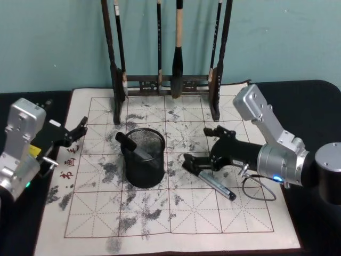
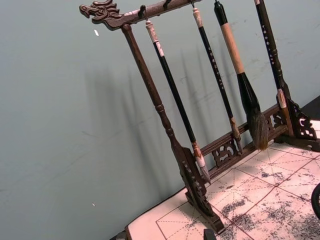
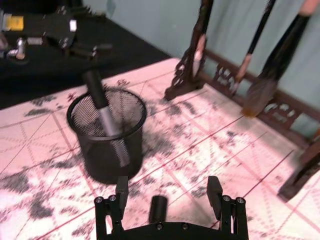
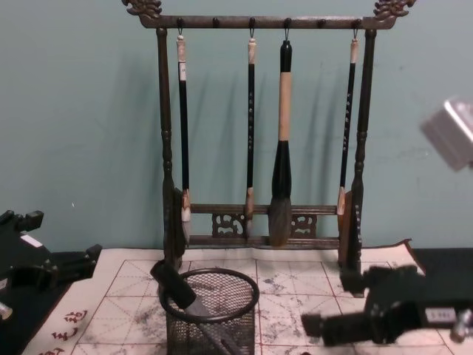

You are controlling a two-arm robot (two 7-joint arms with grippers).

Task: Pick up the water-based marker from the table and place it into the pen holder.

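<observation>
Right of pen holder point(image 1: 145, 170), right gripper point(image 3: 168, 181) spread

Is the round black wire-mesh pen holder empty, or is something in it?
Not empty: a thick marker with black cap and silver-grey barrel leans inside the round black wire-mesh pen holder, cap above the rim.

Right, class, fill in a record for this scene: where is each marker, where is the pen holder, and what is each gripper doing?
water-based marker: lying flat on the table, to the right of the pen holder
pen holder: upright, mid-mat
second marker: leaning inside the pen holder, cap up
right gripper: open, low at the water-based marker's end
left gripper: open, idle at the mat's left edge
brush rack: behind the holder, four brushes hanging
</observation>
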